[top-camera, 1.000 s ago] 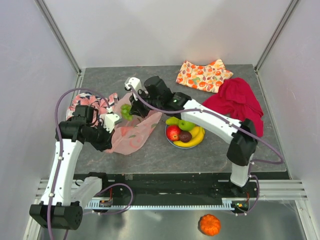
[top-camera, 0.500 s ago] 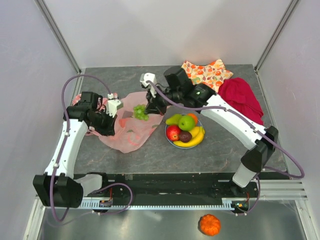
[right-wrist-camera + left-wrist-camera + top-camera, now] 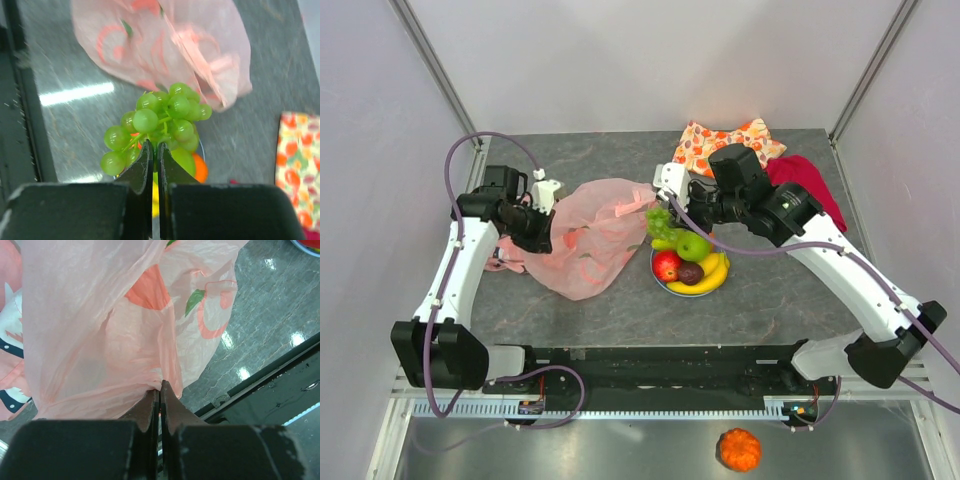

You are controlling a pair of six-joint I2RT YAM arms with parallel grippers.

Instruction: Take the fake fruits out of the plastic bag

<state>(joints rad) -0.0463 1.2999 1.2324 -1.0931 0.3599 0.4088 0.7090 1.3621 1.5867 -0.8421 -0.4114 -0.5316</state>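
Observation:
The pink plastic bag (image 3: 590, 235) lies crumpled left of centre; it fills the left wrist view (image 3: 100, 330). My left gripper (image 3: 542, 232) is shut on a fold of the bag (image 3: 158, 386). My right gripper (image 3: 665, 208) is shut on the stem of the green grapes (image 3: 660, 220) and holds them above the plate's left rim; in the right wrist view the grapes (image 3: 160, 120) hang at the fingertips (image 3: 155, 150). On the blue plate (image 3: 660, 282) lie a green apple (image 3: 694, 245), a red apple (image 3: 667, 265), a dark purple fruit (image 3: 691, 272) and a banana (image 3: 705, 281).
A fruit-print orange cloth (image 3: 725, 145) and a red cloth (image 3: 810, 185) lie at the back right. A pink-and-black patterned cloth (image 3: 505, 262) lies under the bag's left edge. An orange pumpkin-like fruit (image 3: 739, 449) sits below the table's front rail.
My right gripper has carried the grapes to the right, from over the bag to above the plate. My left gripper has moved the bag's fold back.

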